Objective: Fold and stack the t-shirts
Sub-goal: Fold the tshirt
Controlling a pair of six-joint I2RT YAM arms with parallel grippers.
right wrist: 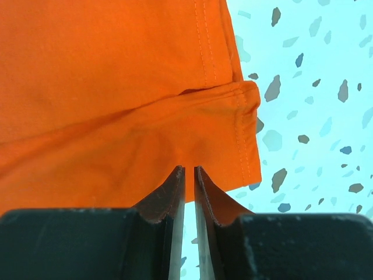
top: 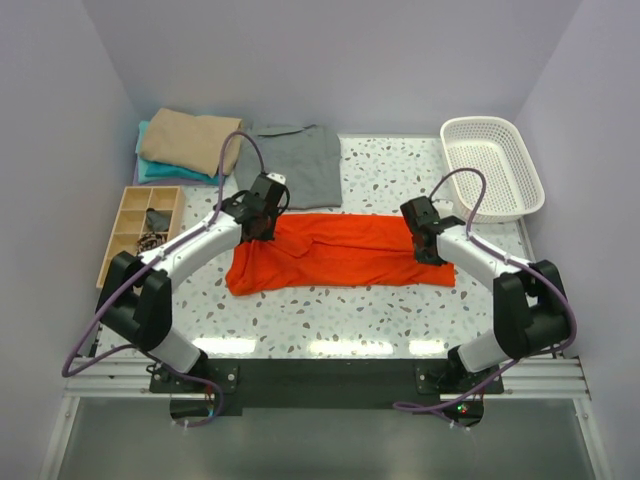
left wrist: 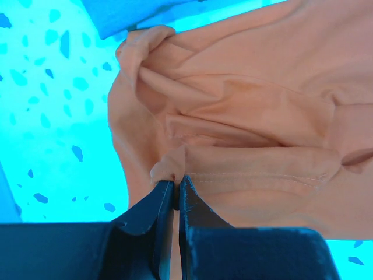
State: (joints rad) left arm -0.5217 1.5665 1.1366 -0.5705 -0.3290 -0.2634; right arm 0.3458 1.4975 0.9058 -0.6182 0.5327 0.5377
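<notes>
The orange-red t-shirt (top: pixel 340 255) is lying bunched up across the middle of the counter (top: pixel 350 312). The left end effector (left wrist: pixel 176 185) is pinching a fold at its left end. The right end effector (right wrist: pixel 189 170) is pinching its right edge.

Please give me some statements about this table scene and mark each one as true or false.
1. The left gripper pinches the orange t-shirt. True.
2. The grey t-shirt lies in the white basket. False: it lies on the table, behind the orange t-shirt.
3. The tan t-shirt lies folded on the teal t-shirt. True.
4. The wooden tray is on the robot's right side. False: it is on the left side.
</notes>
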